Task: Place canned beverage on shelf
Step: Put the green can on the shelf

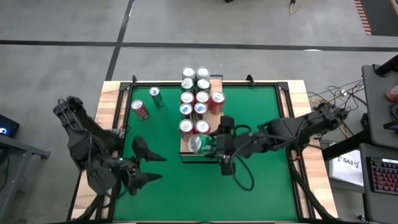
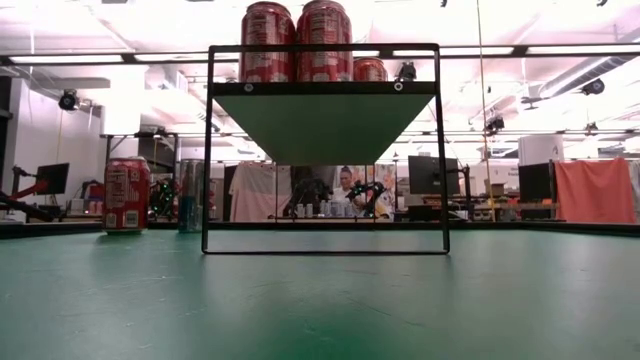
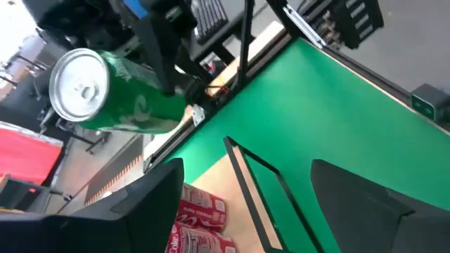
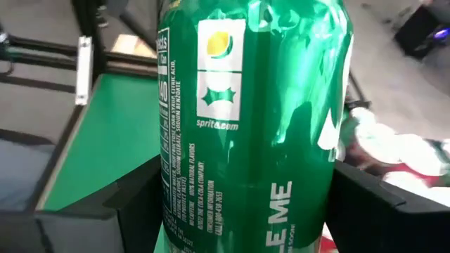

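Right gripper (image 1: 206,145) pinched a green Sprite can (image 1: 198,144) between its fingers (image 4: 126,204), the can tipped on its side over the near end of the shelf (image 1: 216,83). That pale wooden board on its dark frame carried rows of red cola cans (image 1: 194,99) along its length. Left gripper (image 1: 147,167) hung spread and empty over the green table surface (image 1: 261,118), well apart from the shelf. Beside the shelf, a red can (image 1: 140,109) and a green can (image 1: 155,97) stood on the green surface near the far left corner.
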Motion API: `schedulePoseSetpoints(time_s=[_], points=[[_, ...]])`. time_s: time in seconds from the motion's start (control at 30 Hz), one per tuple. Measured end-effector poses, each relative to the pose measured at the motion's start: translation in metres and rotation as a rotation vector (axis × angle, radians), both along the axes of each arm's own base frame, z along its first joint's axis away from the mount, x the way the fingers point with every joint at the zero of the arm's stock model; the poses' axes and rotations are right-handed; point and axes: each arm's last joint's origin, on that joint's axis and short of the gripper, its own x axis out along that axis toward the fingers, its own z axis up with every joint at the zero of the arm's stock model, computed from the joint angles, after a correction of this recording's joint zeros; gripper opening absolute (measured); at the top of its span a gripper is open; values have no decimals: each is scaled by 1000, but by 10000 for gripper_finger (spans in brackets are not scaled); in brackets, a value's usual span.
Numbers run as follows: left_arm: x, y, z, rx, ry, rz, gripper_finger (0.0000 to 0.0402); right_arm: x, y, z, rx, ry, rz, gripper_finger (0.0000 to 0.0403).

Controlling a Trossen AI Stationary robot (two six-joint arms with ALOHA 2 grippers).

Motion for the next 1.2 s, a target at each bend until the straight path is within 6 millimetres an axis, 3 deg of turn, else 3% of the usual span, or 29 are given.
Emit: schedulePoseSetpoints(time_s=[0.27,0.67,0.83,1.0,1.2], points=[[-17,34,-27,-27,-185,5,294,-20,-36,8,-94,-178,-7,294],[-31,120,-54,-85,-495,145,294,-54,-152,-15,-211,-451,-273,294],[-34,149,-59,-129,-530,218,294,-75,-200,-37,-175,-557,-311,294],[-32,165,-71,-137,-517,287,294,-89,-243,-79,-116,-652,-347,294],[-30,172,-79,-126,-500,328,294,-96,-266,-125,-58,-705,-374,294]])
